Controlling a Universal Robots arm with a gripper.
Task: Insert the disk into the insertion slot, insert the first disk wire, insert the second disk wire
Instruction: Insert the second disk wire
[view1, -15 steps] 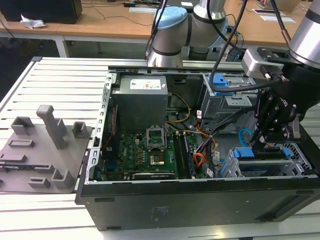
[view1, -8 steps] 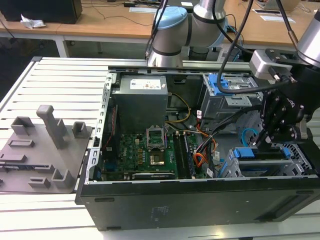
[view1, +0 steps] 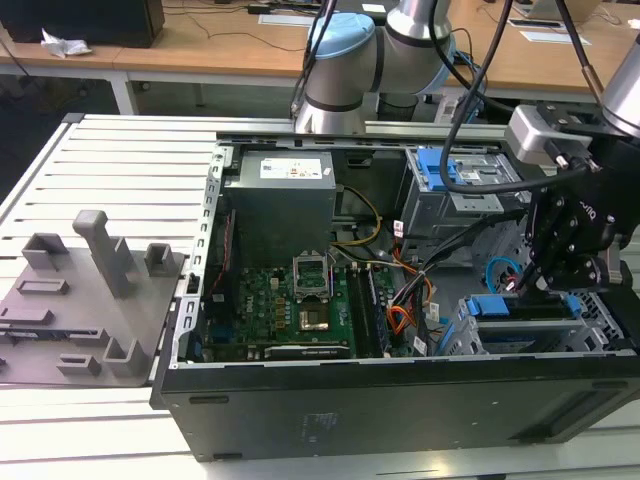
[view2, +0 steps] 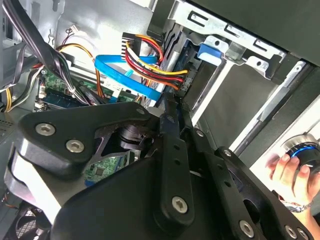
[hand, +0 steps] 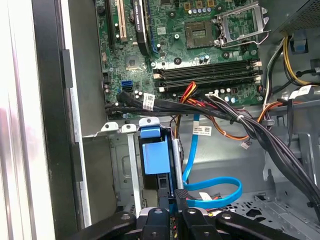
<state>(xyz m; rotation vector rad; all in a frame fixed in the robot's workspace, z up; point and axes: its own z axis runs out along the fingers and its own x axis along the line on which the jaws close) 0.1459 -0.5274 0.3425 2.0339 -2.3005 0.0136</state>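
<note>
One disk (hand: 156, 156) sits in the insertion slot (hand: 131, 165), directly ahead of the gripper (hand: 174, 206), whose fingers are pinched narrow on one flat blue cable (hand: 216, 196).

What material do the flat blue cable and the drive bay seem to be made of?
The flat blue cable looks like flexible plastic: it is glossy and bends in a smooth loop. The drive bay looks like bare sheet metal, dull grey with folded edges. Its blue tab seems to be moulded plastic.
</note>
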